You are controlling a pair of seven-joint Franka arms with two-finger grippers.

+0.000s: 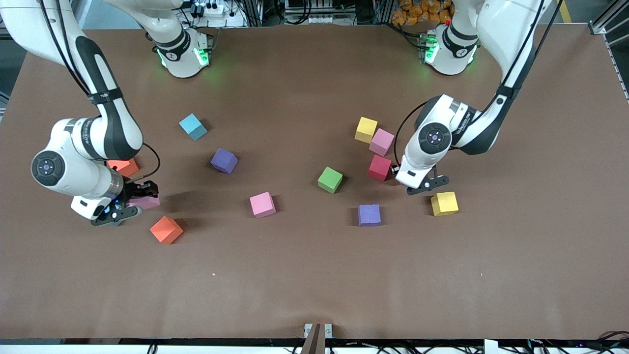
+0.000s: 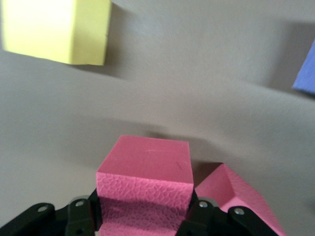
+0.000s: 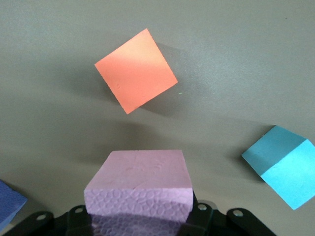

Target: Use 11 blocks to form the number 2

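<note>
Left gripper [image 1: 421, 183]: closed on a red block [image 2: 145, 189], low over the table [image 1: 314, 275].
Around it: a second red block [image 1: 380, 167] just beside the claw, pink block [image 1: 382, 141] and yellow block [image 1: 366, 129] crowding that same side; another yellow block [image 1: 444, 203] close by.
Open lane: toward the front camera, bare cloth past the purple block [image 1: 369, 215].
Right gripper [image 1: 118, 209]: open above a pale pink block [image 3: 140, 189].
Around it: orange block [image 1: 166, 229] just beside; another orange block [image 1: 124, 166] under the wrist.
Middle: green block [image 1: 329, 179], pink block [image 1: 262, 204] well apart, wide gaps between.
</note>
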